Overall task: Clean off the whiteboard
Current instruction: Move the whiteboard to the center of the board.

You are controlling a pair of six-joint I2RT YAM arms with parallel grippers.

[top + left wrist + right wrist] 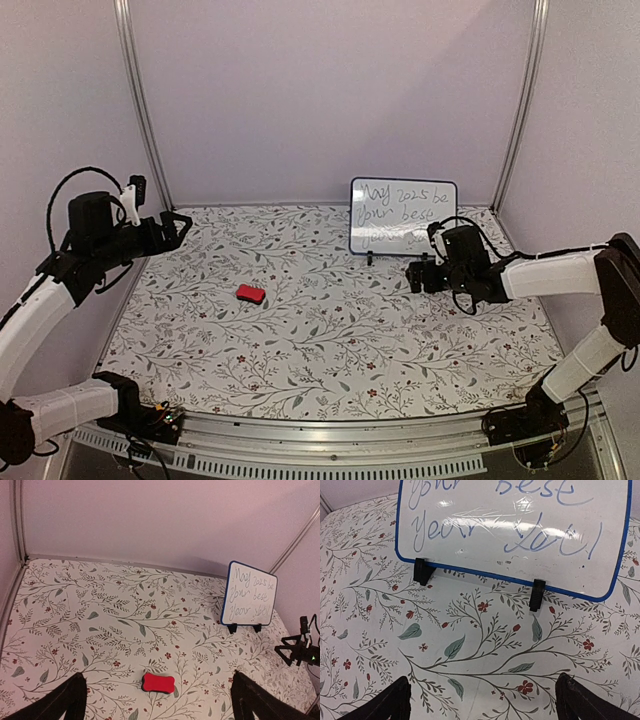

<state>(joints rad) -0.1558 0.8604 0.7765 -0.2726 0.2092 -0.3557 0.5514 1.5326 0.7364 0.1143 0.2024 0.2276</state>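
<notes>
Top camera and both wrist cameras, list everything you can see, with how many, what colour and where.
Whiteboard: one, white with a dark blue frame and blue handwriting, standing upright at the far side of the table, right of centre.
Feet: two, black, under the whiteboard's lower edge.
Eraser: one, red, lying on the table left of centre, apart from both grippers.
Table: one, white cover with a leaf and red flower pattern.
Left gripper: one, black, open, raised near the far left corner.
Right gripper: one, black, open, just in front of the whiteboard, holding nothing.
</notes>
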